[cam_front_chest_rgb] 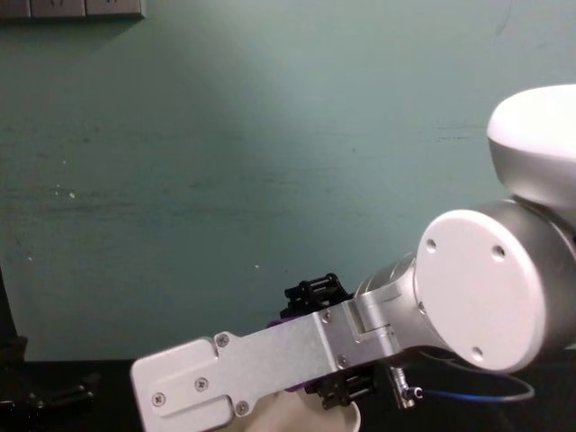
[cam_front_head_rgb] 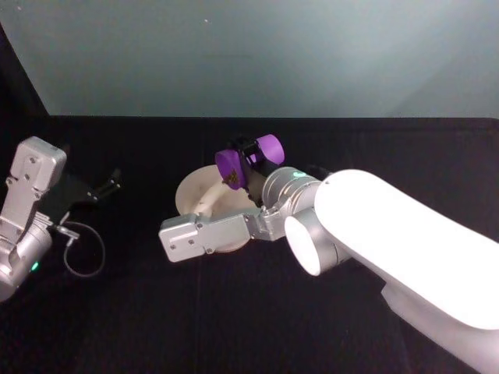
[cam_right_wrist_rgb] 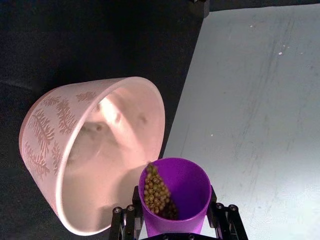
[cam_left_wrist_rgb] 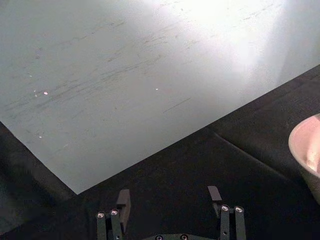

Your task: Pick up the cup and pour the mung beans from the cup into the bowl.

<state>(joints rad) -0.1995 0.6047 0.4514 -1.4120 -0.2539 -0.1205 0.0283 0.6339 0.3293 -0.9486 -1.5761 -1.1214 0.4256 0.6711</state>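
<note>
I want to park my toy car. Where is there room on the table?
Bare cloth lies between the left gripper and the bowl, past the cable loop, and in front of the bowl. It is crowded over the bowl, where the right gripper holds the cup tipped.

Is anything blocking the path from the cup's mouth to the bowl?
Nothing visible does. The right hand holds the cup tilted at the rim of the bowl, mung beans at its lip. The left hand sits parked, open, far left.

Open table [cam_front_head_rgb: 156, 327] left of bowl [cam_front_head_rgb: 196, 196]
</note>
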